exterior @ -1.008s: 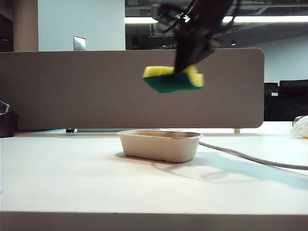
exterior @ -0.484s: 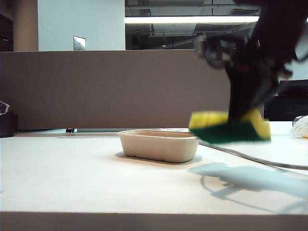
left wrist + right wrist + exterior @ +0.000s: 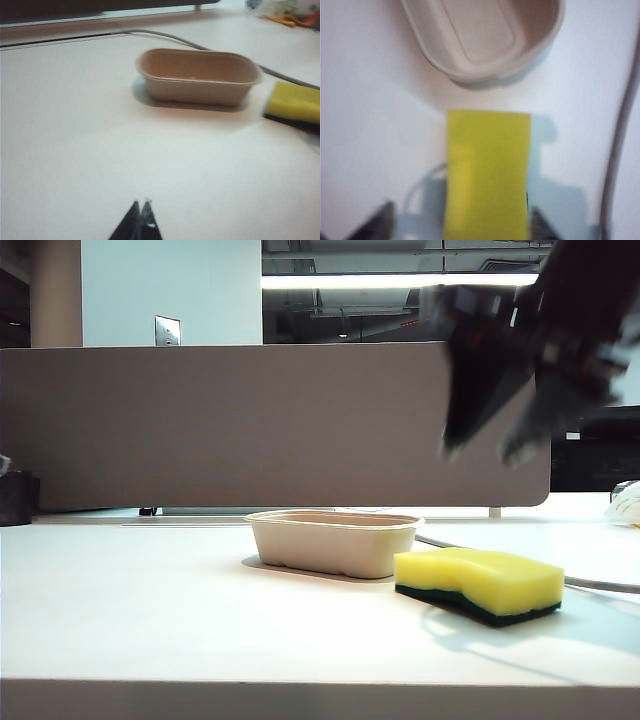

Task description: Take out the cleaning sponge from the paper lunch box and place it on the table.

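table [image 3: 150, 610]: we're looking at a big flat white desk top, matte, nothing fancy, with soft shadows under the things on it.
paper lunch box [image 3: 333, 542]: beige pulp tray sitting upright about mid-table; in the right wrist view [image 3: 485, 40] we can see right into it and there's nothing inside.
cleaning sponge [image 3: 478, 582]: lying flat on the table just right of the box and a bit nearer to us, yellow side up, dark green layer underneath. It's close to the box, but they don't touch. Also shows in the left wrist view [image 3: 294, 103] and the right wrist view [image 3: 487, 172].
right gripper [image 3: 482, 452]: hanging in the air above the sponge, blurry, fingers spread apart and holding nothing. In its own wrist view [image 3: 460, 220] the two fingertips sit either side of the sponge, well clear of it.
left gripper [image 3: 140, 216]: low over the near left part of the table, well away from the box; the two tips are pressed together with nothing between them.
cable [image 3: 600, 584]: grey lead running across the table behind the box and off to the right, passing behind the sponge.
divider panel [image 3: 250, 425]: grey-brown board standing along the far edge of the table.
room: pale wall with a small switch plate [image 3: 166, 331] far left, a bright ceiling light strip [image 3: 400, 281] above the panel, dark ceiling beyond.
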`<state>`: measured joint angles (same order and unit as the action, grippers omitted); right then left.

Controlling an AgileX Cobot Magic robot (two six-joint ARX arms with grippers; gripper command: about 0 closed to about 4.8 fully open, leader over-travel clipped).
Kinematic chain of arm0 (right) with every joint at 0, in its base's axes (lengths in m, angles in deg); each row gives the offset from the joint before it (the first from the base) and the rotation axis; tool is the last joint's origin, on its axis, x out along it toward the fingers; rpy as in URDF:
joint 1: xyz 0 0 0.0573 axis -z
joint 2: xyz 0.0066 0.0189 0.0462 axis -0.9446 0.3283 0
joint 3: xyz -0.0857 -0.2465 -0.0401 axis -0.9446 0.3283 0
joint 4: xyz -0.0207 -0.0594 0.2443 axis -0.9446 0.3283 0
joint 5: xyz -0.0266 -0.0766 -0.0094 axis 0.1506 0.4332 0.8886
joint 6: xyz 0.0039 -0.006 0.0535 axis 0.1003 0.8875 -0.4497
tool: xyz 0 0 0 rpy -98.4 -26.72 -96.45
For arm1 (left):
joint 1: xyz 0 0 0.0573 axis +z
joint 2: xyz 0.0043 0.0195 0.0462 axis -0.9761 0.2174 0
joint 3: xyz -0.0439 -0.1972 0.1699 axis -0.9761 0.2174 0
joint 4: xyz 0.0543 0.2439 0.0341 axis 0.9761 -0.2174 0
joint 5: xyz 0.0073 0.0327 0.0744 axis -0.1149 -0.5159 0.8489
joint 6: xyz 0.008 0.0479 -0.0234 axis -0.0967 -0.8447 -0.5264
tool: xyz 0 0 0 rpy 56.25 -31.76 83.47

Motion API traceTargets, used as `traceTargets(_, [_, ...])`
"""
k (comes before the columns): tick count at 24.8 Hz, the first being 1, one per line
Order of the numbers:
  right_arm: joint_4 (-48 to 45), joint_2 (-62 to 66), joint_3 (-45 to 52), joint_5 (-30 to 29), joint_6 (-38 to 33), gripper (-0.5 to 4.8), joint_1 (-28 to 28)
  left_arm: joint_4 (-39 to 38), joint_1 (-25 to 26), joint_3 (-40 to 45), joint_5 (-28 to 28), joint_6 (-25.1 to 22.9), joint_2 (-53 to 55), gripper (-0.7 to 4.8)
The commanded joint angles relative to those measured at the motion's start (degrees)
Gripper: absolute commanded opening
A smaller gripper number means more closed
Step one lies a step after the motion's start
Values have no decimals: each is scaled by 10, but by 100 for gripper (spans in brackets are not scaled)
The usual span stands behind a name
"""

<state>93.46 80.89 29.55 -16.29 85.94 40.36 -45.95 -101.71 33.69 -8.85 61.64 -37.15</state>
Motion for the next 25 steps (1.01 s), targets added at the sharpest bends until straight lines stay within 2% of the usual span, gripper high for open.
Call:
traceTargets(1, [7, -101, -2, -5, -12, -2, -1, 4, 75, 0, -16, -1, 0, -5])
traceTargets(4, [-23, -189, -2, 1, -35, -6, -1, 3, 146, 0, -15, -1, -2, -5])
traceTargets(5, [-47, -228, -1, 30, -35, -6, -1, 3, 172, 0, -15, -1, -12, -5])
traceTargets(7, [-92, -271, 7, 66, -35, -6, -1, 10, 198, 0, -15, -1, -28, -5])
traceTargets(9, [-147, -306, 22, 76, -35, -6, 0, 13, 217, 0, -15, -1, -28, -5])
traceTargets(17, [-292, -353, 103, 158, -34, -6, 1, 13, 233, 0, -15, -1, -28, -5])
traceTargets(19, [-291, -356, 115, 176, -34, -5, 1, 13, 233, 0, -15, -1, -28, -5])
traceTargets(25, [-216, -355, 115, 177, -34, -5, 1, 13, 233, 0, -15, -1, -28, -5])
